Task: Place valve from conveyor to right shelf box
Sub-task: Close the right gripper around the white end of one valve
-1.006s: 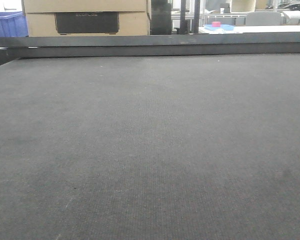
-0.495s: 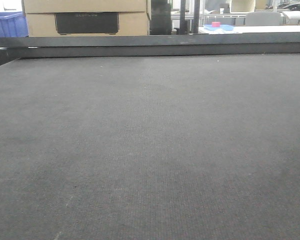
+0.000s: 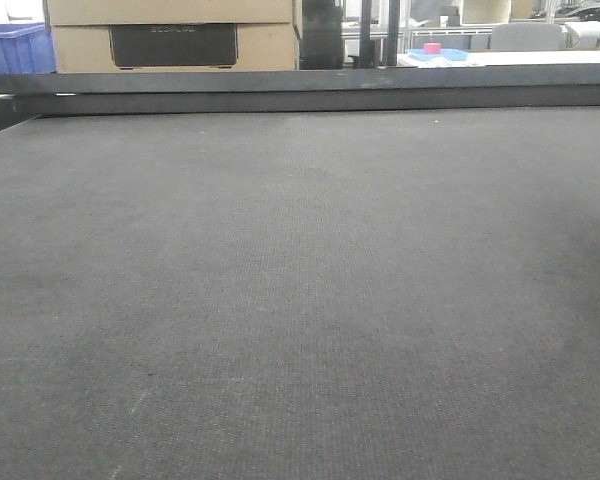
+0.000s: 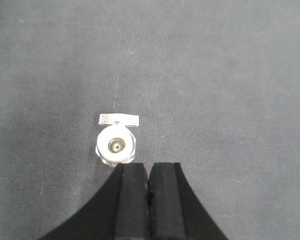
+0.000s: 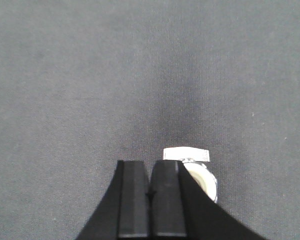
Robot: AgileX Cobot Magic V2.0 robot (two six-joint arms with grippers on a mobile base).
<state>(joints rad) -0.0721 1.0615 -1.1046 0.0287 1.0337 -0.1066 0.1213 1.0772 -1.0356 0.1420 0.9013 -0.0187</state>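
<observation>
1. In the left wrist view, the left gripper (image 4: pixel 149 169) hangs over the conveyor (image 4: pixel 230 75) with its jaws pressed together on nothing; a valve (image 4: pixel 116 145) lies on the belt just beside the fingertips, to their left; its round port faces the camera and its flat handle (image 4: pixel 119 119) is on the far side.
2. The front view shows belt running up to the black rail (image 3: pixel 310 95), with a cardboard box, a blue bin and other clutter beyond it; no valve or arm appears there.
3. In the right wrist view, the right gripper (image 5: pixel 149 167) is likewise closed and empty; a valve (image 5: pixel 204 178) sits just right of it, partly hidden behind the finger; we cannot tell whether it is the same valve.
4. We judge the step to be the approach, with no grasp made yet; next, one gripper must open wide, centre over the valve body, descend and close.
</observation>
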